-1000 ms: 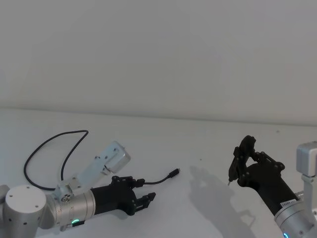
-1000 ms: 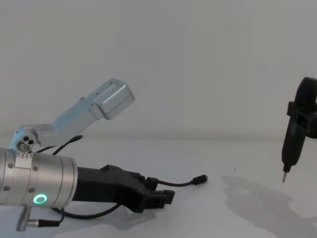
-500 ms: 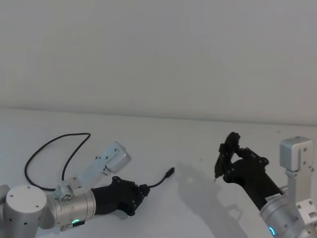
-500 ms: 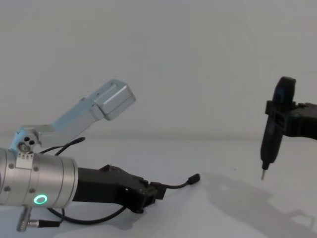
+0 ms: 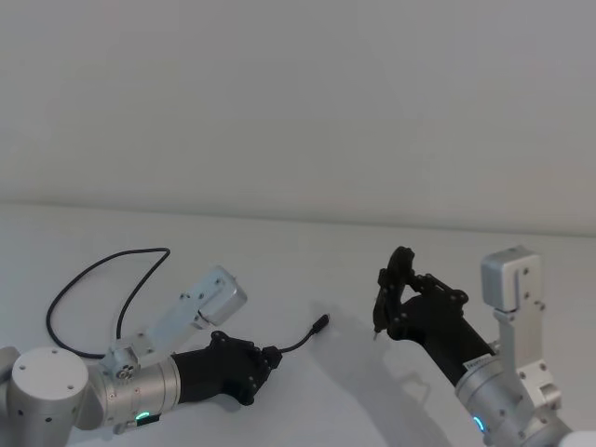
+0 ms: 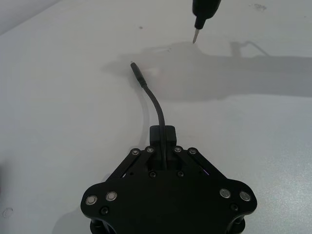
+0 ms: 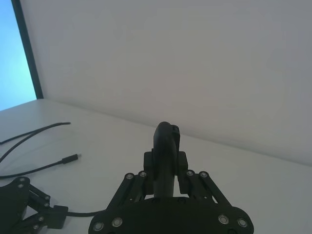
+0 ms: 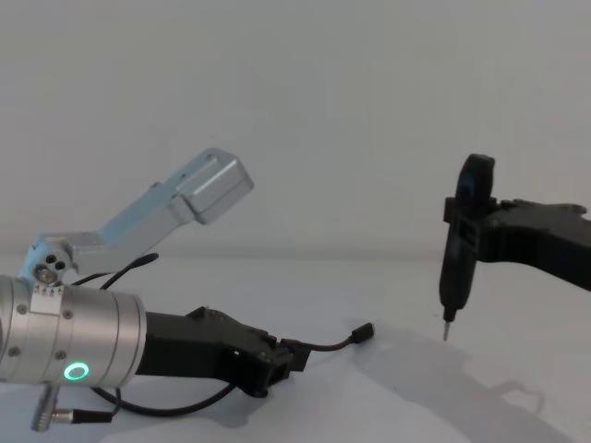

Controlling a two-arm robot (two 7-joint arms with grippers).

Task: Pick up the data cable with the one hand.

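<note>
The data cable (image 5: 296,342) is a thin black cord on the white table. Its free plug (image 5: 319,323) points toward the middle, and the rest loops away at the left (image 5: 93,270). My left gripper (image 5: 268,358), the hand with the green ring, lies low on the table and is shut on the cable a short way behind that plug. The left wrist view shows the cord (image 6: 157,108) coming out from between the shut fingertips. My right gripper (image 5: 402,296) hovers right of the plug, shut on a black pointed tool (image 8: 455,268) whose metal tip (image 8: 446,329) hangs just above the table.
The white table (image 5: 307,251) runs back to a plain white wall. The left arm's silver camera bracket (image 5: 209,296) rises above the left gripper. A thin black robot wire (image 8: 166,399) trails under the left wrist.
The left gripper, open around the cable a second ago, has shut on it and stayed put. The right gripper has moved left, toward the cable's plug.
</note>
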